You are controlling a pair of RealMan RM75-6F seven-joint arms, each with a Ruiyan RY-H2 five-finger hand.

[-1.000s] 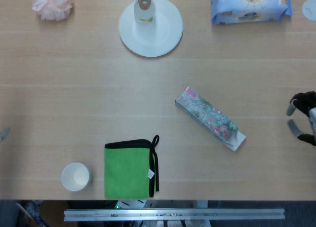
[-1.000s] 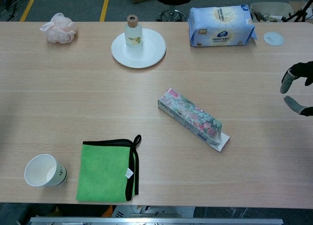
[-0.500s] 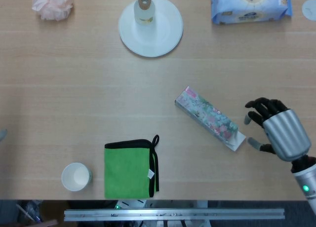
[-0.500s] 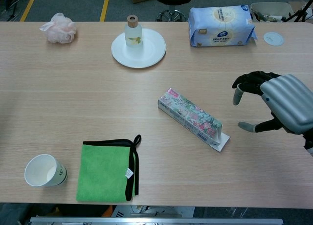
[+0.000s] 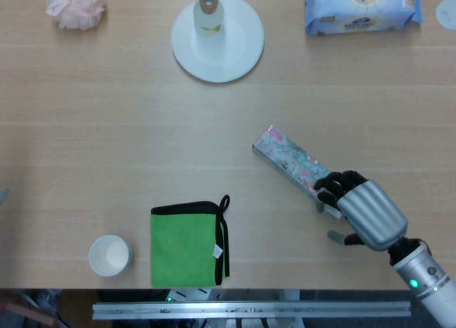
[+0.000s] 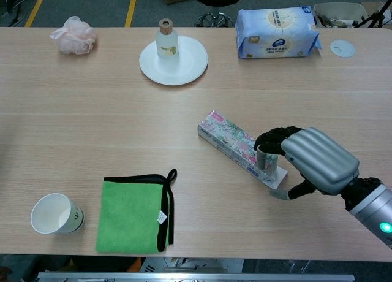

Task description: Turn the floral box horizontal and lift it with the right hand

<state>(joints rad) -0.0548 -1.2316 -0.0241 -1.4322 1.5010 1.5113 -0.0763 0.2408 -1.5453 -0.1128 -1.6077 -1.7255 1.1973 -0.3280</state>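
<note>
The floral box (image 5: 288,159) lies flat on the table, slanting from upper left to lower right, with a white flap at its lower right end. In the chest view the floral box (image 6: 229,140) shows the same slant. My right hand (image 5: 363,214) has come in from the lower right and sits at that end of the box. Its dark fingers (image 6: 269,141) curl over the box's top at the flap, while the thumb (image 6: 282,195) stays apart on the near side. The right hand (image 6: 312,159) has no closed grip on the box. Of my left hand only a fingertip shows, at the left edge of the head view.
A green cloth (image 5: 185,246) and a paper cup (image 5: 109,255) lie near the front edge on the left. At the back stand a white plate (image 5: 239,50) with a small bottle (image 5: 208,14), a blue tissue pack (image 5: 360,7) and a pink puff (image 5: 76,6).
My right hand has swept in from the right edge towards the left and down, reaching the box's lower right end. The box has not moved.
</note>
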